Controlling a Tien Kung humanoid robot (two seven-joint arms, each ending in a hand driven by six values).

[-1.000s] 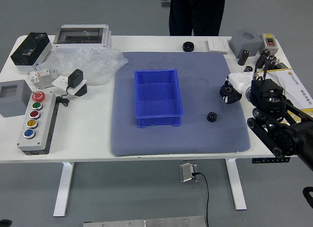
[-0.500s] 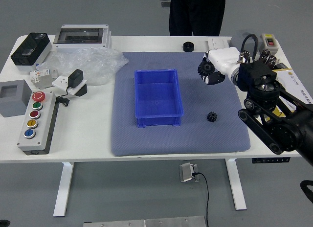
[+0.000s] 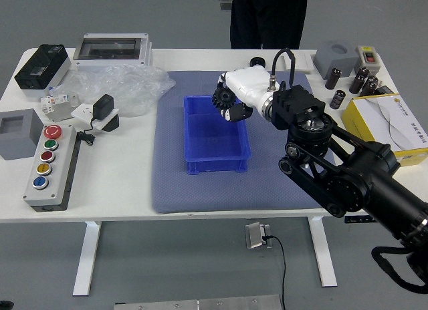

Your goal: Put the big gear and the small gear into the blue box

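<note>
My right hand (image 3: 229,104) reaches in from the right, its white back and dark fingers above the far right part of the blue box (image 3: 217,166). Its fingers are closed on the big gear (image 3: 223,97), black and toothed, which shows at the fingertips over the box's far rim. No gear shows on the visible part of the box's floor. The small gear is hidden behind my right arm.
A blue-grey mat (image 3: 180,195) lies under the box. A black round part (image 3: 257,63) stands at the far edge, where a person in dark trousers (image 3: 267,19) stands. Plastic wrap (image 3: 127,86) and a button panel (image 3: 52,166) are left; a yellow box (image 3: 384,126) is right.
My right hand has carried the big gear leftward from the mat's right side to above the blue box. The arm now covers the spot where the small gear lay.
</note>
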